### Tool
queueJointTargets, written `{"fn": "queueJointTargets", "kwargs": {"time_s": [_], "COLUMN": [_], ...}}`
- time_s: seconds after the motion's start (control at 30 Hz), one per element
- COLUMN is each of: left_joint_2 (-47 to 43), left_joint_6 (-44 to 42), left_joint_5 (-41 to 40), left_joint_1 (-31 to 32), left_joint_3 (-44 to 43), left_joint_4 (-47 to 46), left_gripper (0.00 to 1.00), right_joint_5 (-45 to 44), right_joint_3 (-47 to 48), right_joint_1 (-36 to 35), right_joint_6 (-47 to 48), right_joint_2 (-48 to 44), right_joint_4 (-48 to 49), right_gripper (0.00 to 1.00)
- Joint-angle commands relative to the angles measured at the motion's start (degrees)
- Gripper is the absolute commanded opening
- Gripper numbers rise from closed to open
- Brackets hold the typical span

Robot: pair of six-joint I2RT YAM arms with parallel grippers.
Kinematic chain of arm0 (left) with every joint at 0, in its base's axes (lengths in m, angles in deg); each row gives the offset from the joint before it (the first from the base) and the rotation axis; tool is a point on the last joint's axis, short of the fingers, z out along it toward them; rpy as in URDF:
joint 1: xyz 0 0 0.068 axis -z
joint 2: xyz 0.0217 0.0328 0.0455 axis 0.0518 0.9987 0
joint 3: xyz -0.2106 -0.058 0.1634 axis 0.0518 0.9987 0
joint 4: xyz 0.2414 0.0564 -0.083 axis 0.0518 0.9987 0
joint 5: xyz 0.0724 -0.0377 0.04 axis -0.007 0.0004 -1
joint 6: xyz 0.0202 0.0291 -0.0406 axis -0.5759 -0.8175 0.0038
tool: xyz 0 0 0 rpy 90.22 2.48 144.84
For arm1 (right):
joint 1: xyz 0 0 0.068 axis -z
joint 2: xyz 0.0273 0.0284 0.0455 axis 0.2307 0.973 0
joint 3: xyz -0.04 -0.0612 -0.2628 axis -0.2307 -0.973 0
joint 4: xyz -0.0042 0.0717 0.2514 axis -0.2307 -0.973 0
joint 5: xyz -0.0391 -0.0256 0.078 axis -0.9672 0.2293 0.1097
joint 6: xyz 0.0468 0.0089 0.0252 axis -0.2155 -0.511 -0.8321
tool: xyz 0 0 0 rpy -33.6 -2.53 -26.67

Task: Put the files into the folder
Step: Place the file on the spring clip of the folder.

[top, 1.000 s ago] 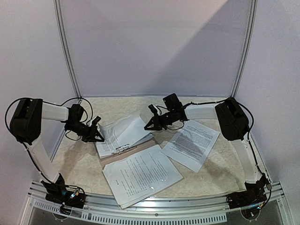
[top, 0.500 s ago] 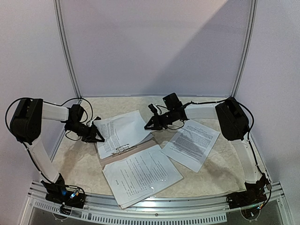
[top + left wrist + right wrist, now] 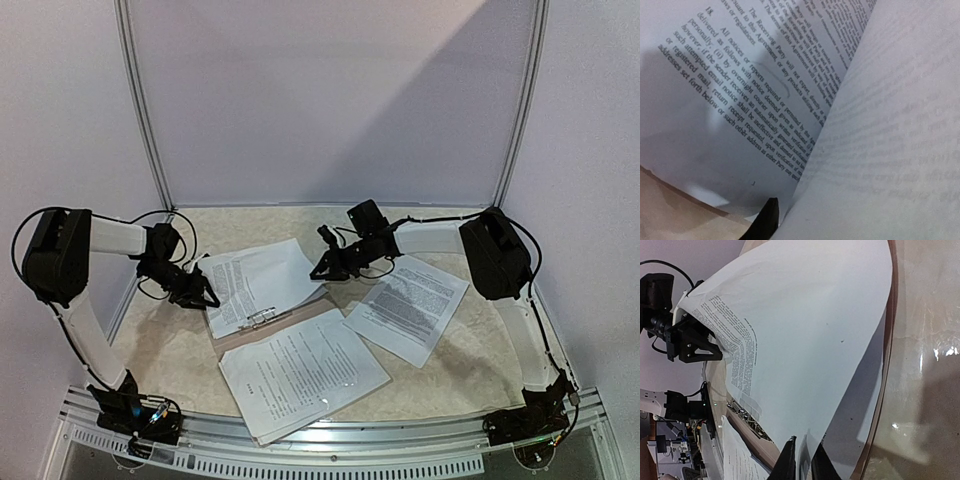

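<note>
Pale walls on three sides, a speckled beige table [image 3: 455, 375] below, and paper all over it. The folder [image 3: 305, 309] lies flat mid-table with only a tan strip of it showing, and a silver clip [image 3: 262, 317] sits on that strip.

On top of the folder is the far file [image 3: 258, 280], printed side up and curling up. Two more are outside it. The near file [image 3: 300, 370] overlaps the folder's front part, towards the arm bases. The right-hand file [image 3: 408, 305] rests on the bare table just beside the folder's right side.

The left gripper [image 3: 203, 296] is down low at the far file's left edge. Its wrist camera is filled with curling pages of text, and one dark fingertip [image 3: 766, 221] pokes up at the bottom beside a patch of beige table — gripping or let go, I cannot tell.

The right gripper [image 3: 322, 268] is at the same file's far right corner. From its wrist, the two fingers [image 3: 788, 462] stand a crack apart with the sheet's edge between them — loosened, not pinching.
</note>
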State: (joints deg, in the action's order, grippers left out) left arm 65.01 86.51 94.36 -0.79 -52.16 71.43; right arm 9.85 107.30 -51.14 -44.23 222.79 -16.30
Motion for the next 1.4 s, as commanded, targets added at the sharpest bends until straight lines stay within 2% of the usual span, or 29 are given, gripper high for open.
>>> {"fn": "queueJointTargets", "kwargs": {"time_s": [0.0,0.07,0.3,0.97,1.37], "left_joint_2": [0.0,0.1,0.5,0.1,0.0], "left_joint_6": [-0.5,-0.7,-0.4,-0.3,-0.8], "left_joint_5": [-3.2,-3.3,-2.9,-2.4,-1.3], "left_joint_1": [-0.7,-0.8,-0.9,-2.2,-1.1], "left_joint_3": [-1.7,-1.6,-1.7,-1.0,-0.8], "left_joint_4": [2.1,2.1,2.6,2.6,2.2], "left_gripper": [0.29,0.25,0.0,0.0,0.0], "right_joint_5": [-0.4,-0.1,1.0,0.5,-1.5], "right_joint_3": [1.6,2.0,3.3,2.9,2.8], "right_joint_1": [0.1,0.0,-0.5,-0.6,-0.7], "right_joint_6": [-0.5,-0.7,-1.2,0.1,2.4], "right_joint_2": [1.1,1.3,2.3,2.3,2.2], "right_joint_4": [0.1,0.2,-0.1,-1.5,-5.7], "right_gripper": [0.11,0.09,0.05,0.04,0.14]}}
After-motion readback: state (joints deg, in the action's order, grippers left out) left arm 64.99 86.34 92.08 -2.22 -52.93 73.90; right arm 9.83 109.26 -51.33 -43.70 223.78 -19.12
